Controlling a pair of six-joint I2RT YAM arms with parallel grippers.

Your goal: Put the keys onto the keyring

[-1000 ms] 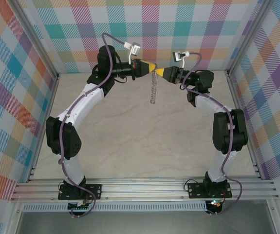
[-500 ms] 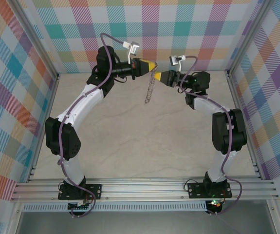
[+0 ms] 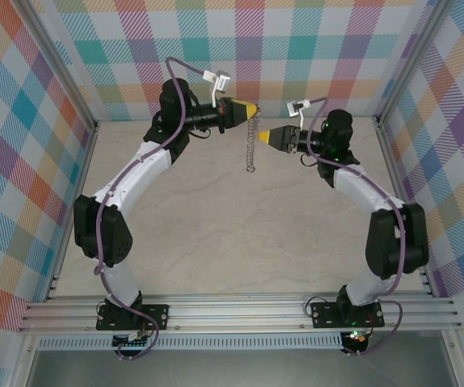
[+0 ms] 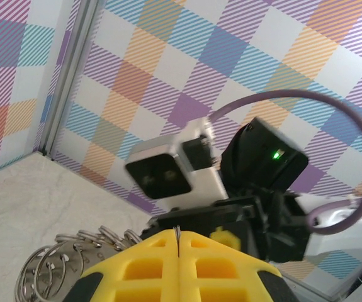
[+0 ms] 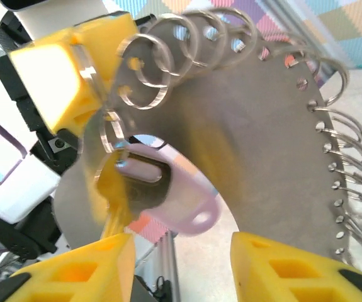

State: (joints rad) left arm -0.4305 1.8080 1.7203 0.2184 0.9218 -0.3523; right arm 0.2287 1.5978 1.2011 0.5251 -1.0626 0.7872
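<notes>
My left gripper point(image 3: 252, 109) pinched the keyring point(image 3: 252, 149), which hung down at upper centre. My right gripper point(image 5: 181, 248) gaped part-open, empty; the lilac key point(image 5: 182, 200) sat just above its gap, head lower right, blade upper left, blurred.

I read keyring point(image 5: 262, 138) as bright silver metal, glossy loops; key point(image 5: 181, 198) beside it, smooth lilac plastic head.
</notes>
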